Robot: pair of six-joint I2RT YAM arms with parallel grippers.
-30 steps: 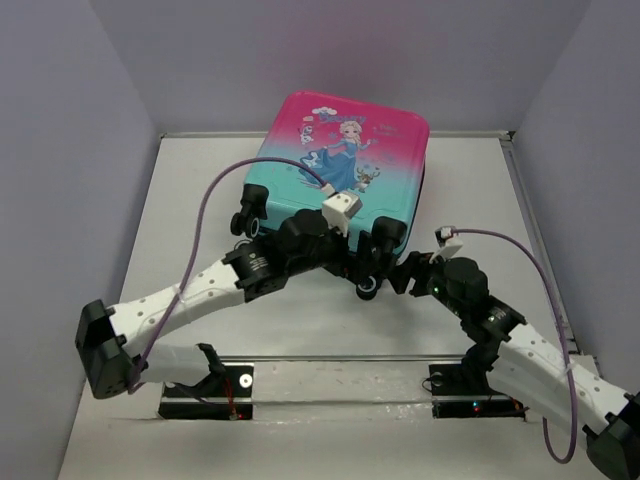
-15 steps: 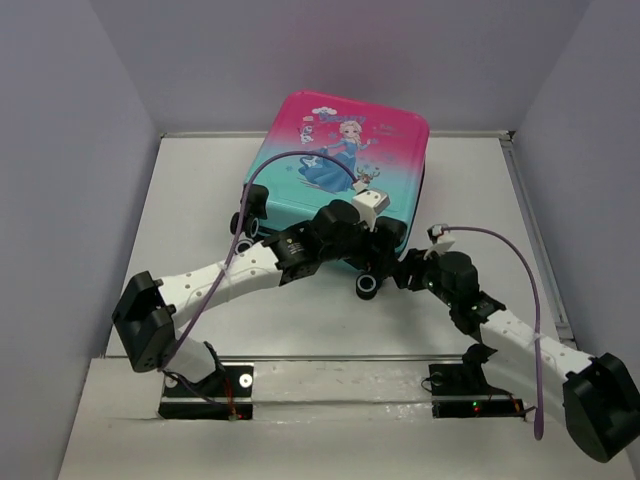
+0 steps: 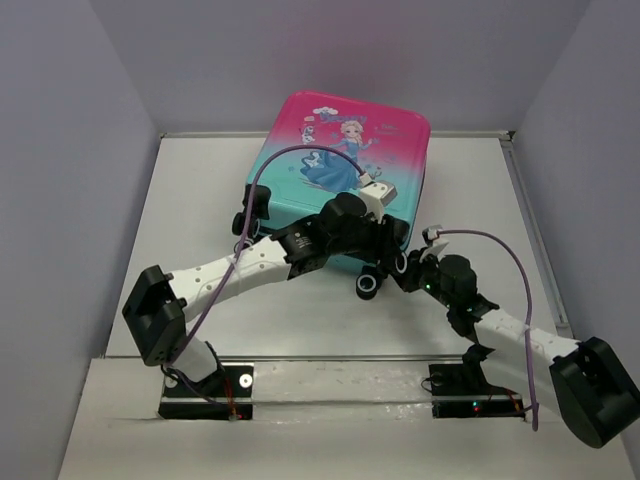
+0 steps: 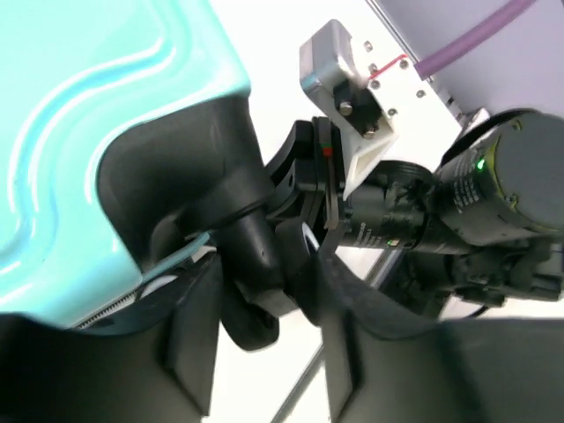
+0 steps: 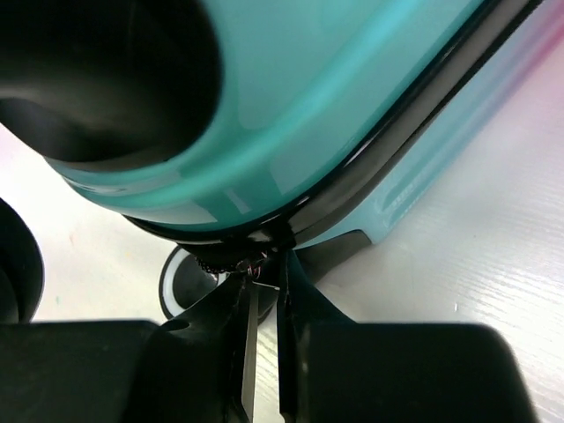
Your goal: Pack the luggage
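The luggage (image 3: 340,150), a pink-to-teal hard-shell suitcase, lies flat and closed at the back of the table. My left gripper (image 3: 383,243) reaches across to its near right corner. In the left wrist view my left gripper (image 4: 264,352) is closing on the black wheel (image 4: 264,291) under the teal shell (image 4: 106,106). My right gripper (image 3: 400,268) is at the same corner, beside a second wheel (image 3: 368,285). In the right wrist view my right gripper (image 5: 264,275) has its jaws pinched on the small zipper pull (image 5: 258,269) at the black seam of the shell (image 5: 335,88).
The two arms crowd together at the near right corner; the right arm's wrist camera (image 4: 352,88) shows close to my left fingers. Another pair of wheels (image 3: 245,220) sits at the near left corner. Grey walls enclose the white table (image 3: 200,200) on three sides.
My left arm swung right along the suitcase's near edge to the right corner, and its jaws began closing on the wheel. My right gripper edged in to the seam and closed on the zipper pull.
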